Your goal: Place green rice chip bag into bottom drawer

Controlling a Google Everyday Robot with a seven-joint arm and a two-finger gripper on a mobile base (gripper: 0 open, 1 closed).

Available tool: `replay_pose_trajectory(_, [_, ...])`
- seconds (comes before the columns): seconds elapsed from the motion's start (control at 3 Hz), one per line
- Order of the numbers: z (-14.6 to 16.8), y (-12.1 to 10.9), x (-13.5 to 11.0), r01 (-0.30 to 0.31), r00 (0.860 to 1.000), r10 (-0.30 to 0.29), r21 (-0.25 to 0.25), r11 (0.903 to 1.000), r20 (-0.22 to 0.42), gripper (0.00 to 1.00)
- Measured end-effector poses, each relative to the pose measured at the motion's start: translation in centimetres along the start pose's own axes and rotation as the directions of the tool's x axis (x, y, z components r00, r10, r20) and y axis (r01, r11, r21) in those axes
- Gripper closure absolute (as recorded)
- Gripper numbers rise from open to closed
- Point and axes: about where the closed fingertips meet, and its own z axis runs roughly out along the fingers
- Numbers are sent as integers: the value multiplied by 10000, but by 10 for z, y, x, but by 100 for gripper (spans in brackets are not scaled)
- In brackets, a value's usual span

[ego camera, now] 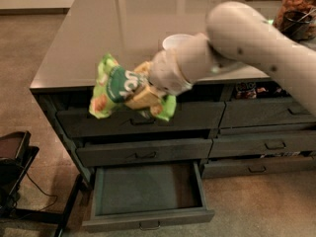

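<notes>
While I hang out past the front edge of the desk [98, 28], my pincer [140, 98] is clamped on the green rice chip bag [114, 84]. Fingers are closed into the crumpled foil at the bag's right half, nothing else in the grip. The bag's in mid-air, touching no surface, tilted w/ the dark green logo facing up-left.

Ref point is the bottom drawer [148, 189]: it's pulled out, dark inside showing, small handle [149, 226] at the centre of its front. The bag sits well above it, a bit left of its centre, hanging in front of the top drawer [197, 116]. Btwn bag and bottom drawer is the mid drawer [143, 152], shut.

My arm [237, 38] comes in from up-right of the bottom drawer, crossing over the desk corner. A white bowl [170, 42] is on the desk, higher up and approx. over the drawer's right half, partly hidden behind my arm. A jar [296, 9] w/ brown stuff is far up-right. The right-column drawers [266, 144] are just right of the bottom drawer, the top one partly open. A black stand [12, 157] is on the floor, left of it.
</notes>
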Motion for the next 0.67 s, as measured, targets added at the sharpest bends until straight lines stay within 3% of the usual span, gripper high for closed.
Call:
replay_pose_trajectory(0.33, [-28,13,2,-696,9963,696,-29,9976,509,100])
replay_pose_trajectory(0.67, [-18,16,5,-435,9988,440,-208,9988,217,100])
